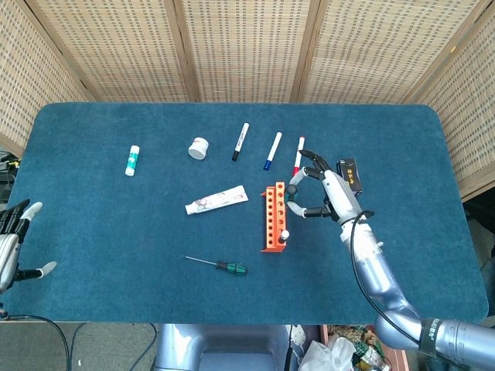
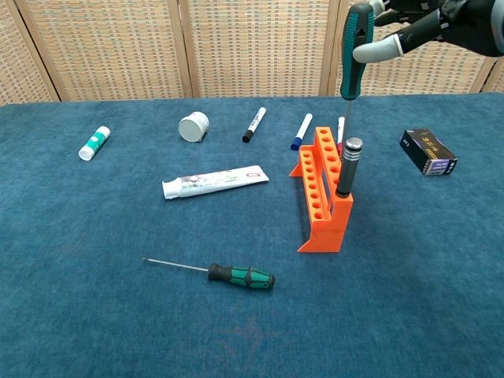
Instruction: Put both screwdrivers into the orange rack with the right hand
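A: Nearest you, low centre, the second screwdriver [image 2: 240,276] lies flat: light, stiff, so take its rubbery handle, not the thin slippery shaft.

B: Further back, your right hand [image 2: 425,24] pinches the first screwdriver [image 2: 355,47] upright over the orange rack [image 2: 324,189]. Your left hand [image 1: 11,239] hangs open, lower left.

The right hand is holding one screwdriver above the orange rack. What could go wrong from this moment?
1. The right hand only pinches the held screwdriver at its handle, so the long shaft may swing and miss a hole in the orange rack.
2. A grey-capped tool already stands in the near end of the rack; the descending screwdriver could knock it or tip the rack.
3. The second screwdriver lies flat on the cloth, probably hard to lift.
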Controlling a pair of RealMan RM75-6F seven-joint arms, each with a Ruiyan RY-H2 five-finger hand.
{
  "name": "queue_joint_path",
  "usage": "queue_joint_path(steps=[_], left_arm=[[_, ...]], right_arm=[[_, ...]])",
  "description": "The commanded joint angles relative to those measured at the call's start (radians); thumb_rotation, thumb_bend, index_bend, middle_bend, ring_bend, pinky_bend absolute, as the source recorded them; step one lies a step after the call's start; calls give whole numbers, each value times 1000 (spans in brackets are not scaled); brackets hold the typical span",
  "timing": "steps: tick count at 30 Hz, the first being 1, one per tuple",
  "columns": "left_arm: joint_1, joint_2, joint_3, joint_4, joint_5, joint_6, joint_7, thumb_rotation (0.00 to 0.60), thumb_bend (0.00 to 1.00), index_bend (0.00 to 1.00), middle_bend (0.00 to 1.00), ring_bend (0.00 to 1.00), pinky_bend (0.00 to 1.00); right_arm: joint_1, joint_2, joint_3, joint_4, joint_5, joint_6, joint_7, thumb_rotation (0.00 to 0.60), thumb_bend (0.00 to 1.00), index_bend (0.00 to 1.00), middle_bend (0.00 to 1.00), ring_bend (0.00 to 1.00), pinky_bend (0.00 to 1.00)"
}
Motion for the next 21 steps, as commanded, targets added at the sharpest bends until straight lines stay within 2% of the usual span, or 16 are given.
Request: queue_joint_path(steps=[1, 21], left_arm=[[0, 0, 0, 0, 0, -1, 1, 600, 0, 0, 0, 0, 0], [-2, 1, 0, 1, -3, -4, -3, 600, 0, 0, 0, 0, 0]], right_arm=[[1, -3, 1, 0, 1, 1, 0, 600, 348, 650, 71, 0, 88], [21, -9, 21, -22, 26, 13, -26, 600, 348, 650, 73, 0, 88]])
